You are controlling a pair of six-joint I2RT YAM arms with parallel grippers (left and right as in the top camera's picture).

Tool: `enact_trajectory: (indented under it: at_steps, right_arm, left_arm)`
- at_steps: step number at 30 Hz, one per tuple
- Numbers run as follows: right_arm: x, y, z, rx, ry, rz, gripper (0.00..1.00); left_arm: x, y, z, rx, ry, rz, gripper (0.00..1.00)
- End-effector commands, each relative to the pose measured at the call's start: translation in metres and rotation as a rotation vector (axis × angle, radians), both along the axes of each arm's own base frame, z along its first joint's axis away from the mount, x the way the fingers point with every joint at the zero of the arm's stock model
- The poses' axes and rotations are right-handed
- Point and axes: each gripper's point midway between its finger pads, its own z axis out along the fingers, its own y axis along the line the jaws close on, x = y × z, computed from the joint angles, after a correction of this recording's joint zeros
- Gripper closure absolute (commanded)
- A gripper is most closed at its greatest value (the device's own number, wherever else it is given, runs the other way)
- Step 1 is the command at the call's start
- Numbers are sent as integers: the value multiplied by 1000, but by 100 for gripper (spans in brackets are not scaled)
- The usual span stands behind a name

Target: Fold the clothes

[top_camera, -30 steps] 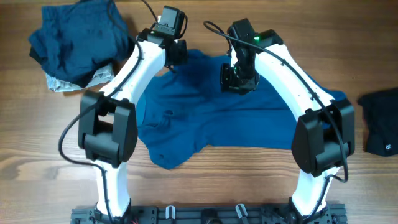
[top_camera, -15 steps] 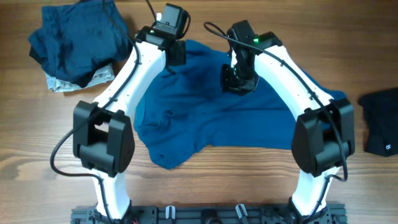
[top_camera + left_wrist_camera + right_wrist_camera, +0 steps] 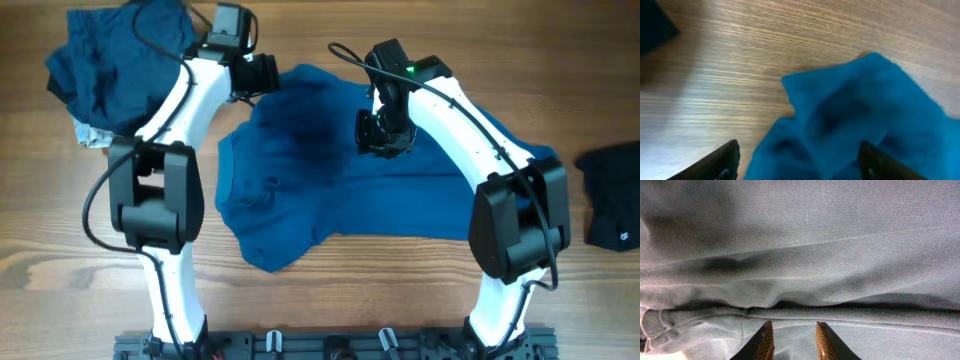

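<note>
A large medium-blue shirt [image 3: 340,190] lies spread across the middle of the table. My left gripper [image 3: 262,75] hangs just off its upper-left corner, jaws wide open and empty. In the left wrist view that blue corner [image 3: 865,110] lies on the wood below the left gripper [image 3: 799,152]. My right gripper [image 3: 383,135] is low over the shirt's upper middle. The right wrist view shows the right gripper [image 3: 794,337] with its fingers a little apart over flat fabric [image 3: 800,245], nothing pinched between them.
A heap of navy clothes [image 3: 120,70] sits at the back left, a pale grey-white one [image 3: 95,135] poking out under it. A black garment [image 3: 612,195] with a small white mark lies at the right edge. Bare wood shows along the front.
My left gripper has opened, let go of the shirt's upper-left corner and drawn back to the left. The right gripper has stayed in place over the shirt.
</note>
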Motion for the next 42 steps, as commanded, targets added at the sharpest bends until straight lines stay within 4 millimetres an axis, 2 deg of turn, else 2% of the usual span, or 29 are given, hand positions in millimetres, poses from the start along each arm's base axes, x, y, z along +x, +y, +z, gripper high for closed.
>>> enact_trajectory:
  at_steps: [1,5,8,10,13,15,29,33,36,41,42]
  right_arm:
    - [-4,-1,-4,-8,19,-9,71]
    - [-5,-1,-4,-9,21,-8,71]
    - [-7,-2,-5,-13,29,-8,71]
    - [-7,-2,-5,-14,30,-7,71]
    - [-7,-2,-5,-14,31,-7,71]
    - [-7,-2,-5,-14,32,-7,71]
    - [-12,-4,-5,-20,45,14,71]
    - [-13,-4,-5,-22,49,15,71]
    - [-13,-5,-5,-23,51,15,71]
    - [-13,-5,-5,-23,51,17,71]
    - [-13,-5,-5,-23,51,17,71]
  left_arm:
    - [5,-32,7,-224,19,0,26]
    - [11,-40,11,-278,8,59,29]
    - [8,-37,-1,-289,60,124,33]
    - [3,-31,-15,-293,118,197,33]
    - [2,-28,-26,-301,149,238,32]
    - [3,-27,-31,-301,154,243,32]
    - [31,-28,-22,-335,32,229,35]
    - [30,-29,-40,-341,65,230,37]
    - [26,-31,-54,-349,96,225,45]
    - [33,-29,-50,-357,66,225,78]
    - [33,-27,-50,-356,65,228,82]
